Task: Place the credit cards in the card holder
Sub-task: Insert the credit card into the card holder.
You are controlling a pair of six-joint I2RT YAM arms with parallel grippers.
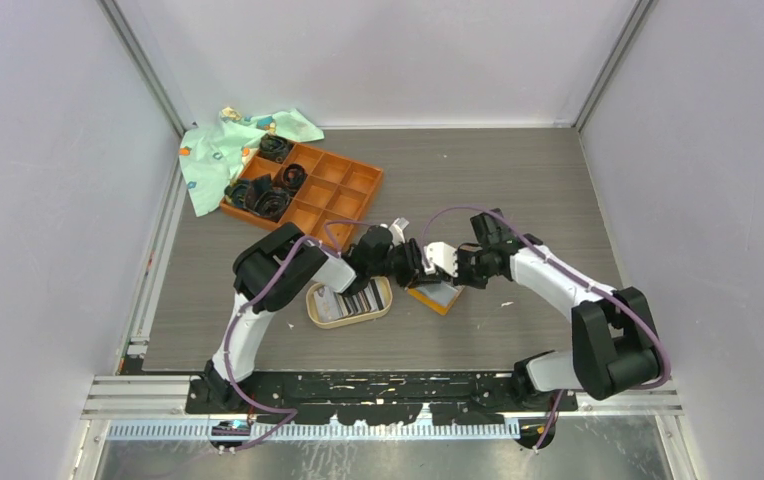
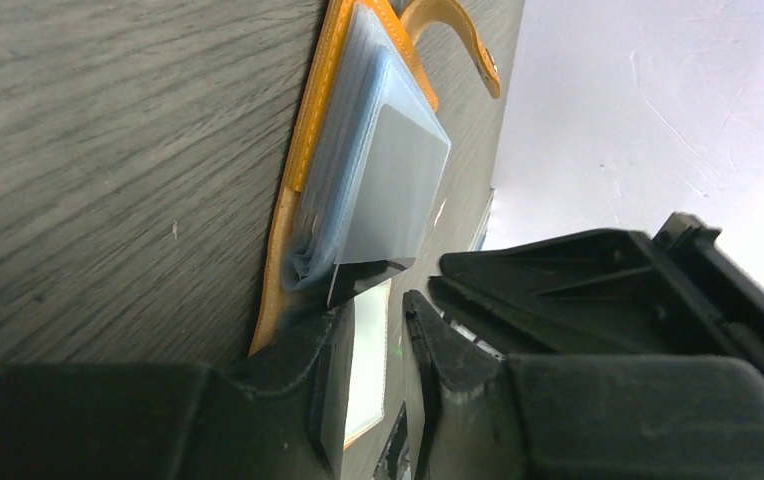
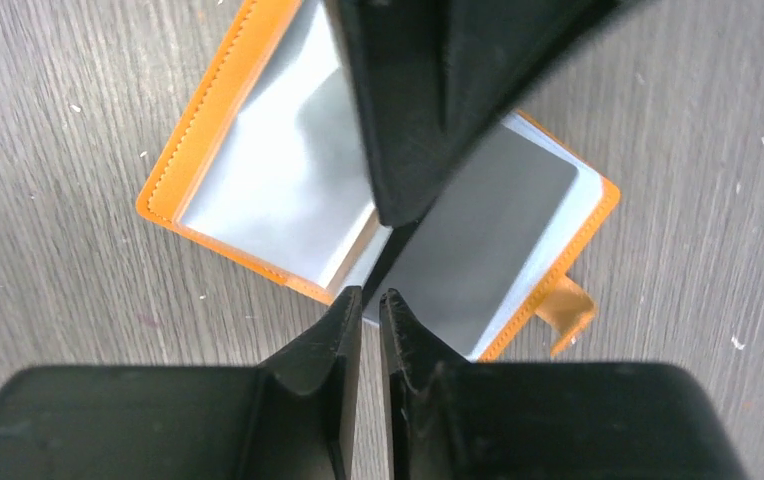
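The card holder lies open and flat near the middle of the table, grey pockets up. My left hand, fingers apart, reaches over its fold. My right hand, fingers all but together, meets its near edge; I cannot tell if it nips anything. Beside it, toward the left edge, sits an oval dish holding striped credit cards. By the far left corner lie an orange tray and a crumpled cloth. Pale walls surround the table.

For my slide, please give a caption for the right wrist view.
Open orange card holder on a grey table, the right tool at its edge, the left tool over its fold.
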